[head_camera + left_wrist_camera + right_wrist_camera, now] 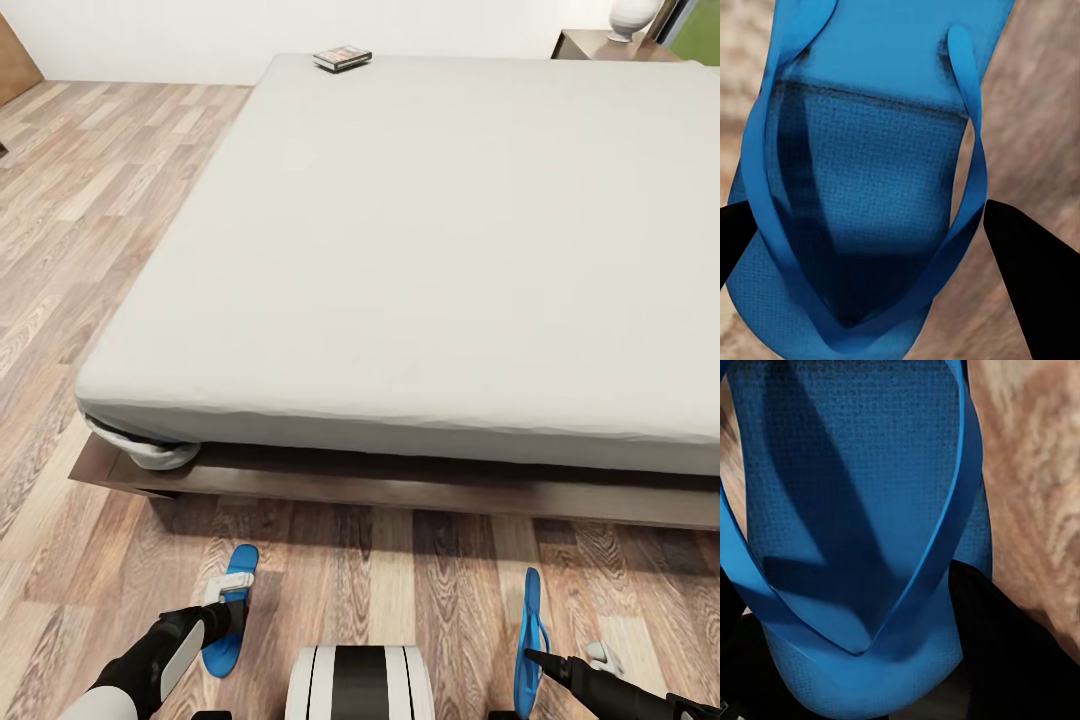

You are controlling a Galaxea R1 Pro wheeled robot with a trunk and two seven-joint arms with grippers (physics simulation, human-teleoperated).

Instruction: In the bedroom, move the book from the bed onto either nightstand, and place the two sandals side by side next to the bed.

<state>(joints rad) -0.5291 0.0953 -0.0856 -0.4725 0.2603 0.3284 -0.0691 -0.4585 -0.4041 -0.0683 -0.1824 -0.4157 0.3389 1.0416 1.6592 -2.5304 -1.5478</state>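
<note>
Two bright blue sandals are in front of the bed [440,230]. The left sandal [241,560] [870,135] lies flat. My left gripper [236,600] [870,262] is open just above it, one black finger on each side of the sole. The right sandal [531,610] [855,472] is held in the air, tilted, with my right gripper [533,657] [870,660] shut on it near the strap. The book [342,57] lies at the far left corner of the mattress. A nightstand [590,45] stands beyond the bed's far right corner.
A white vase [633,17] sits on the nightstand. The bed's dark wooden frame [400,490] juts out low, just ahead of the sandals. Open plank floor [90,220] runs along the bed's left side. My base [360,685] is between the two sandals.
</note>
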